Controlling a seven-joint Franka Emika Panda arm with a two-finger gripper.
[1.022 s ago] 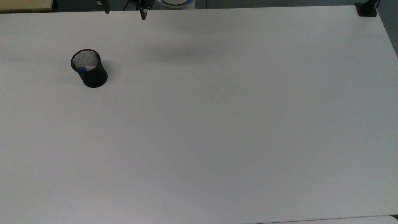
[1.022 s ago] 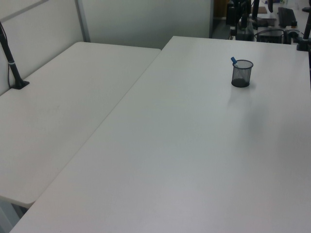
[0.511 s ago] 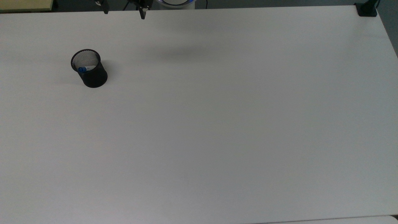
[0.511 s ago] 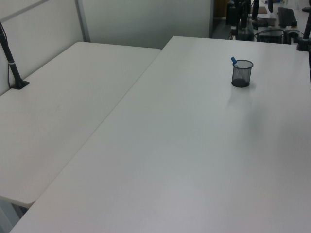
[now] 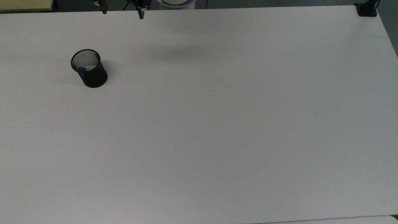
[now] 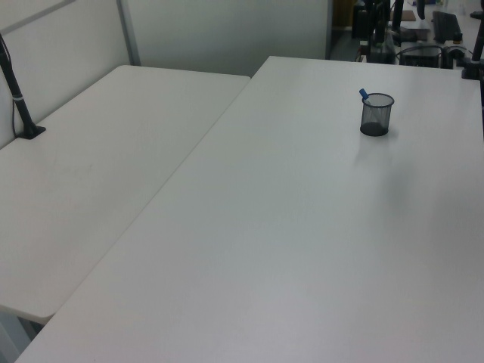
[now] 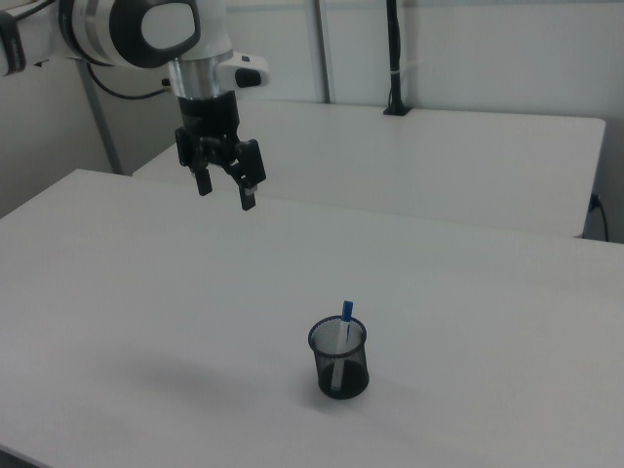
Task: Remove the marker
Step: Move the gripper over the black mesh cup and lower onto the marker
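- One black wire-mesh cup, round and see-through, is standing upright on the smooth white table.
- The marker is sitting inside that cup, its slim white barrel leaning against the mesh wall and its blue cap poking just above the rim.
- The gripper is hanging in the air well apart from the cup, toward the right view's upper left, its two dark fingers spread wide and holding nothing.
- A glossy white, rounded arm link is sitting above the gripper, far higher than the cup.
- A second white tabletop is lying beyond the cup's table.
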